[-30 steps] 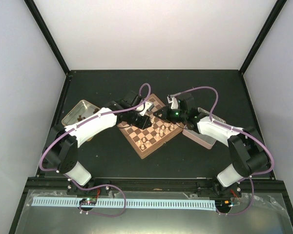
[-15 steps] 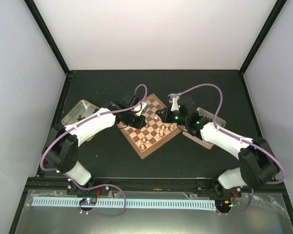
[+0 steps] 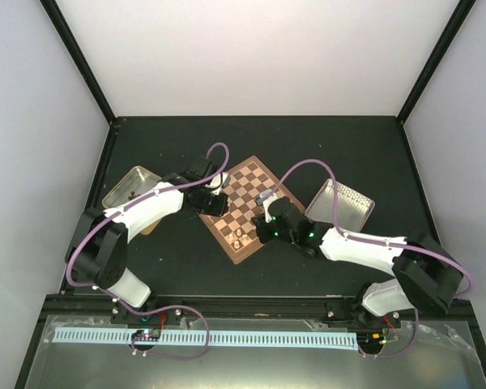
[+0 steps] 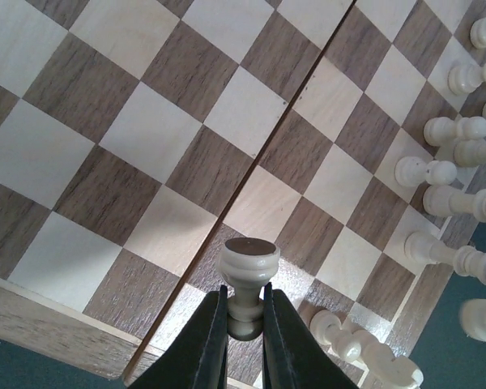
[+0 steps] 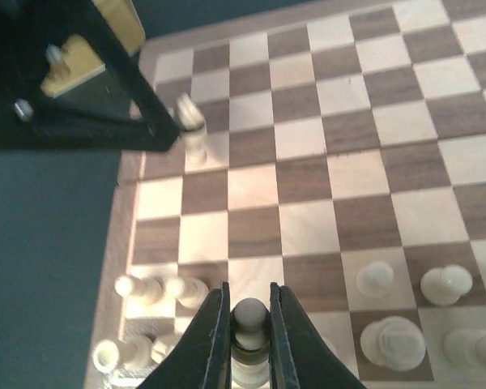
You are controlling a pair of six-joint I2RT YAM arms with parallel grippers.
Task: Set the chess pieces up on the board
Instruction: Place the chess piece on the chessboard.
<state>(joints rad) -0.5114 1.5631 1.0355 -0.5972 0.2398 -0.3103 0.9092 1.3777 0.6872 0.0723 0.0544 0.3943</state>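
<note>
The board (image 3: 248,183) lies turned like a diamond between my arms. My left gripper (image 4: 245,322) is shut on a cream chess piece (image 4: 248,263), held by the neck with its round base pointing away, above the board's (image 4: 146,138) left edge. My right gripper (image 5: 249,309) is shut on a cream pawn (image 5: 249,318) over the board's (image 5: 348,174) near rows. In the top view the left gripper (image 3: 215,202) and right gripper (image 3: 262,229) hang over opposite sides of the board. More cream pieces (image 5: 377,279) stand nearby. Others stand at the rim.
An open metal tin (image 3: 133,186) sits left of the board and a second tin (image 3: 341,203) right of it. A row of cream pieces (image 4: 440,171) lines the board's edge in the left wrist view, with standing ones (image 4: 364,347) beside my left fingers. The left gripper (image 5: 105,89) shows in the right wrist view.
My right arm has swung from the board's right side toward its near corner, uncovering the right tin. My left gripper has drawn back leftward to the board's left edge.
</note>
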